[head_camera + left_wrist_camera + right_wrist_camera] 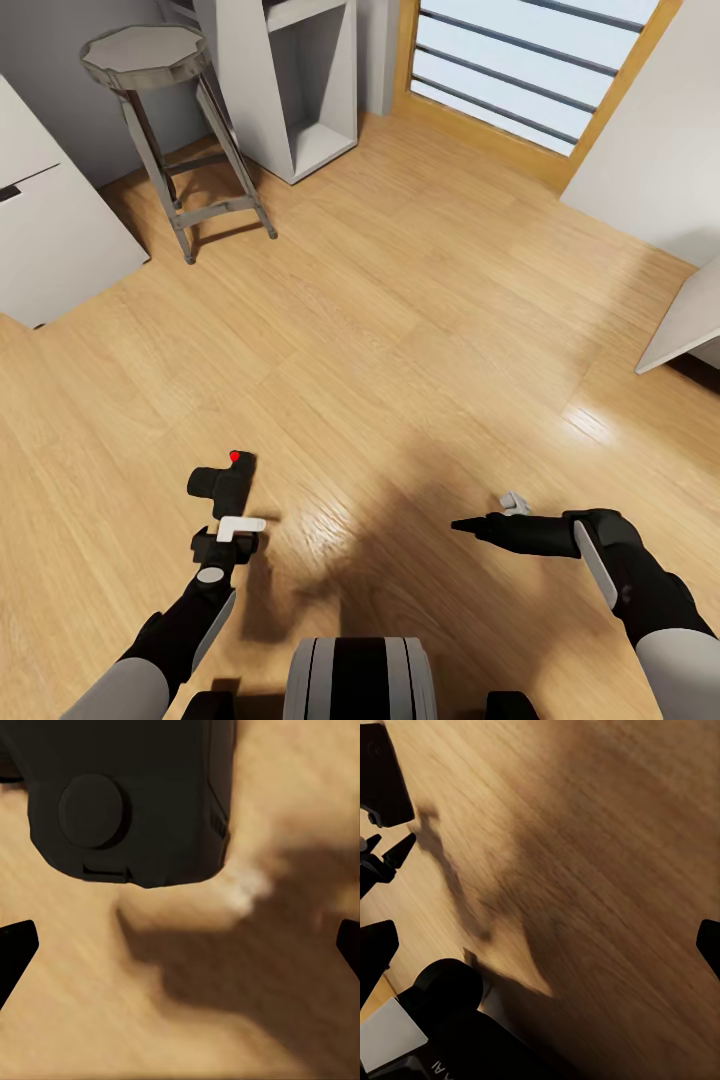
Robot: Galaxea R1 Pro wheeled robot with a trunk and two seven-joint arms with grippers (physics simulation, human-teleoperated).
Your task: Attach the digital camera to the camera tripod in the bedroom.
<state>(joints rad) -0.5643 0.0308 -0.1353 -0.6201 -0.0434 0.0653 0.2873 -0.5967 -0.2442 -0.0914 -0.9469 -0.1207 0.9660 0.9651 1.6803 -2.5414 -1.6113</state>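
Hanging above the light wood plank floor (420,330), the small black angular digital camera (224,484) with its bright red round button (235,456) sits at the tip of the left claw (226,520), low and left in the head view; the claw's black body and white finger piece lie just behind the camera, but the camera is not gripped, the claw's fingers standing open just short of it; in the left wrist view the camera (127,799) shows as a dark block with a round raised knob, the two black fingertips (15,945) standing wide at the picture's edges below it, so there is no grip on it; the right claw (470,524) points toward the left arm, its dark fingers standing wide open, seen edge-on in the head view; a dark shadow lies on the floor between the arms; farther off stand a grey metal stool (165,120) with a round seat, a white open shelf unit (290,80), a white cabinet (50,230), and a wood-framed slatted window (530,60).
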